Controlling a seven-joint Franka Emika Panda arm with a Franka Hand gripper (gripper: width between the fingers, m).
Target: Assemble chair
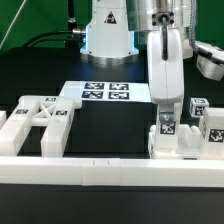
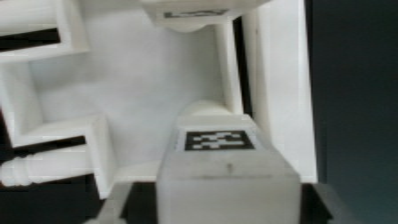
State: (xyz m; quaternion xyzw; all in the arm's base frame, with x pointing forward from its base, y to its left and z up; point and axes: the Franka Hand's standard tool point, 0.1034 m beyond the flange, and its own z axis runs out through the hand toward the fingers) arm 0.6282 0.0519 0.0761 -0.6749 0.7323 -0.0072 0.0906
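The chair is in loose white tagged parts. One group (image 1: 40,115) lies at the exterior view's left, another (image 1: 205,125) at its right. My gripper (image 1: 165,118) reaches straight down onto a tagged white post (image 1: 166,128) in the right group. In the wrist view that post (image 2: 217,140) stands between my fingers (image 2: 128,205), beside a larger notched white part (image 2: 107,95). The gripper (image 2: 226,208) is partly closed, with a finger on each side of the post. The pads most likely touch it.
The marker board (image 1: 105,92) lies flat mid-table behind the parts. A long white border rail (image 1: 100,168) runs along the front. The robot base (image 1: 108,35) stands at the back, with cables beside it.
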